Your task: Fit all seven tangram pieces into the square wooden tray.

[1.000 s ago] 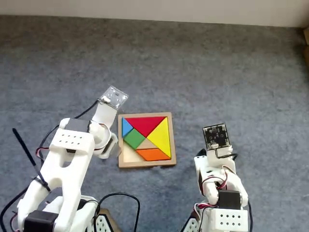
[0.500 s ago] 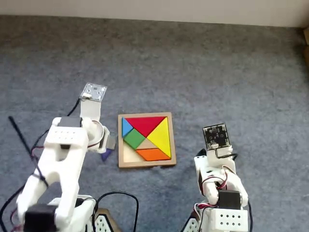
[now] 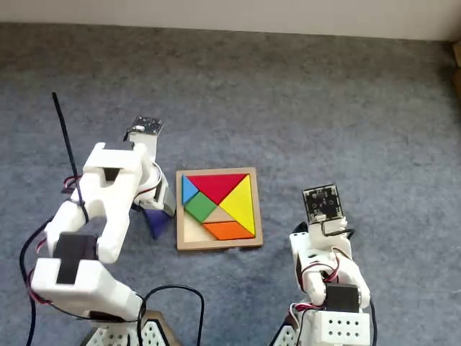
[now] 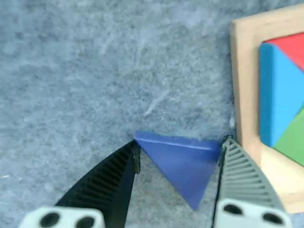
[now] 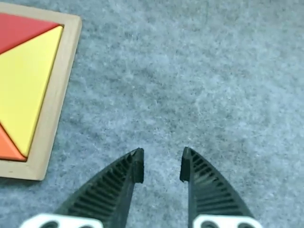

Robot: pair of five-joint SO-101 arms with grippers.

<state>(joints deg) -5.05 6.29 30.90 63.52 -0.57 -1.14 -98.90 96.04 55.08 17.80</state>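
Holding the blue triangle in the left gripper, jaws spread as wide as its long edge, one tip on each end corner. Sits on or just above the carpet, right outside the rim of the tray, at the tray's 8 o'clock.

Keep the squeeze even, as corner holds probably slip. Lift clear of the rim, carry toward 3 o'clock, turn to match the bare corner at the tray's 7 o'clock, then lower flat.

Since a second ago: come down beside the rim, around the triangle. At the tray's 4 o'clock, idling with the right gripper part open and empty, unmoved.
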